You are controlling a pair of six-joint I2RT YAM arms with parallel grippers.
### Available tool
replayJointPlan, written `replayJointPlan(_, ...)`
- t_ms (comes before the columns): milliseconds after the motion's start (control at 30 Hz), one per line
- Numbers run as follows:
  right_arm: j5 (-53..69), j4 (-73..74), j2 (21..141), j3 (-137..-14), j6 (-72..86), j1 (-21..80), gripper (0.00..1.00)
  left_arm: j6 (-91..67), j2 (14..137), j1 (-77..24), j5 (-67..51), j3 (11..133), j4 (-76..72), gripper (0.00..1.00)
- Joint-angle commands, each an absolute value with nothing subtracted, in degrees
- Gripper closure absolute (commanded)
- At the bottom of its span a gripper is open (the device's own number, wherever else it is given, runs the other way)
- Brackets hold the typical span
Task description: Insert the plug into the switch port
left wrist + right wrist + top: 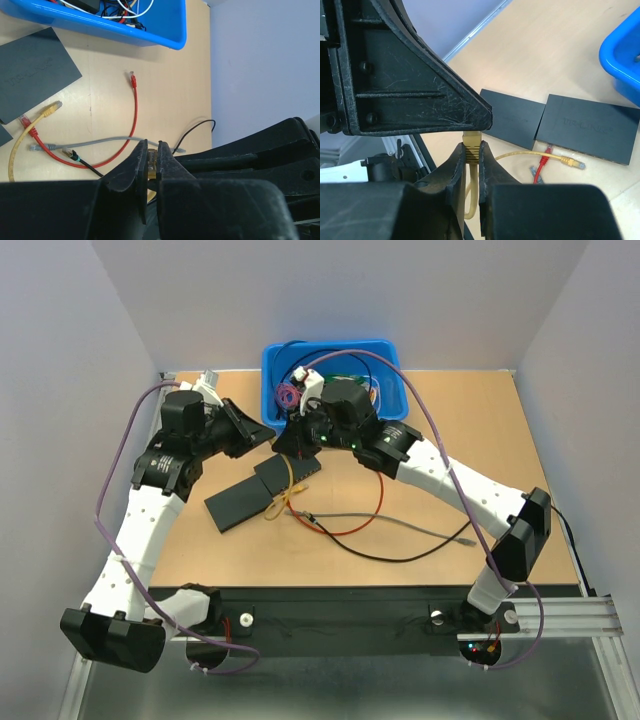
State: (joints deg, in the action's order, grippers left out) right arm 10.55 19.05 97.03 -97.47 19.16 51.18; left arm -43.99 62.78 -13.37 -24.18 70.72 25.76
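Observation:
My right gripper (pixel 473 146) is shut on a yellow plug (pixel 472 136) with its cable looping down between the fingers. The plug's tip goes in behind a finger (pixel 420 85) of my left gripper. In the left wrist view my left gripper (pixel 152 146) is shut on that same yellow plug (pixel 151 162). In the top view the left gripper (pixel 260 437) and right gripper (pixel 287 440) meet above the table, just in front of the bin. Two flat black switches (pixel 238 502) (pixel 288 470) lie on the table below them, also in the right wrist view (pixel 512 117) (pixel 590 125).
A blue bin (pixel 270 370) of cables stands at the back. The yellow cable's other plug (pixel 570 161), a red cable (pixel 370 525), a grey cable (pixel 400 525) and a black cable (pixel 400 558) lie loose on the table in front of the switches.

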Motion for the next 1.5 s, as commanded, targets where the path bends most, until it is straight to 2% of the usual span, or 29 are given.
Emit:
replayJointPlan(0,11.2,16.3,94.7,-96.6,19.1,51.3,1.00,-43.9,60.8,-13.1,-26.5,69.4,22.8,0.90)
replayJointPlan(33,11.2,16.1,94.5,-95.9,19.1,51.3,1.00,-43.8,60.8,-13.0,-26.4,69.3,23.0,0.78)
replayJointPlan(133,10.6,15.9,93.3,-94.6,18.9,51.3,1.00,-41.9,61.3,-12.6,-25.8,69.2,23.6,0.54)
replayJointPlan(167,9.2,16.0,92.7,-92.9,18.8,51.3,1.00,-41.1,61.5,-12.2,-25.2,69.1,24.5,0.44)
replayJointPlan(233,5.6,16.5,89.7,-90.7,17.5,51.2,1.00,-38.2,62.7,-10.4,-24.3,68.3,25.8,0.34)
replayJointPlan(267,5.6,17.1,88.7,-89.7,16.8,51.1,1.00,-37.2,63.0,-9.4,-24.0,67.9,26.0,0.32)
replayJointPlan(400,0.4,22.7,82.9,-86.7,14.5,45.6,1.00,-32.4,65.2,-4.3,-23.1,65.0,25.9,0.28)
replayJointPlan(500,-6.3,28.7,80.3,-89.7,10.8,41.9,1.00,-29.5,67.8,-0.4,-21.5,62.6,25.0,0.28)
replayJointPlan(667,-17.7,42.9,87.4,-106.7,0.5,41.6,1.00,-27.7,71.1,5.4,-18.9,58.0,21.4,0.28)
replayJointPlan(833,-9.3,47.3,94.4,-113.4,-0.2,42.8,1.00,-25.7,74.5,8.4,-17.2,53.1,18.1,0.28)
replayJointPlan(1100,5.2,41.0,102.1,-103.1,4.2,53.1,1.00,-24.2,82.1,13.7,-18.5,49.0,13.9,0.28)
replayJointPlan(1467,15.5,33.5,114.3,-97.2,5.5,58.1,1.00,-23.5,91.2,14.9,-19.7,51.1,11.1,0.31)
